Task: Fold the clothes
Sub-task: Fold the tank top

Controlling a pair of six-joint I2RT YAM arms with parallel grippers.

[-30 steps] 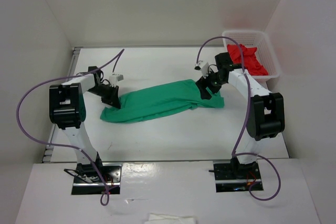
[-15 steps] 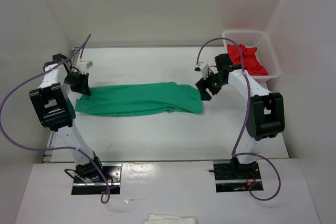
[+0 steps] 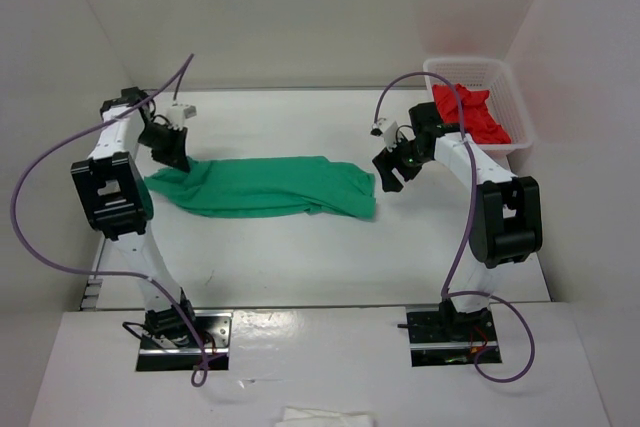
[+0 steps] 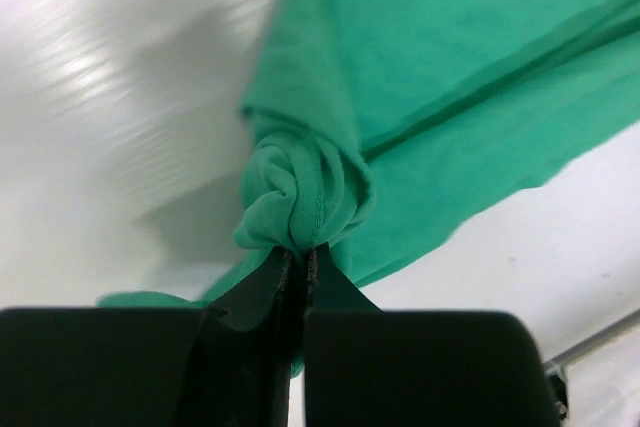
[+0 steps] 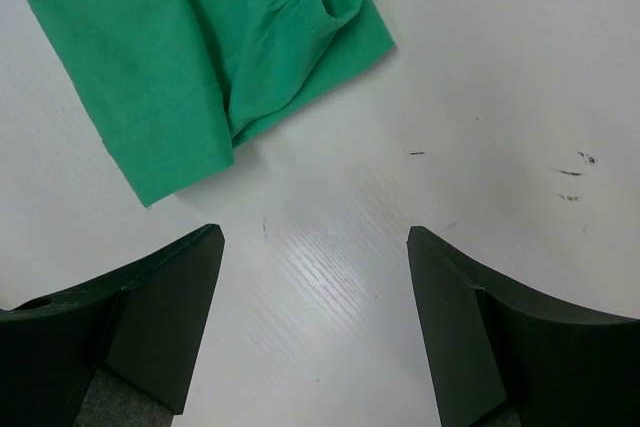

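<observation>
Emerald-green soft T-shirt (image 3: 265,185) lies stretched out; left end effector (image 4: 298,259) pinches its bunched edge, right end effector (image 5: 315,247) gapes empty beside it.

left gripper (image 4: 297,259): clamped on green T-shirt (image 4: 450,67), arm reaching left | right gripper (image 5: 315,247): jaws wide apart, pointing down

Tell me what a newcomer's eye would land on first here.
A green T-shirt lies stretched in a long band across the middle of the white table, its left end bunched and pinched in the left fingers. The right fingers stand wide open just off its right end, and a red garment sits in the basket at the far right.
</observation>
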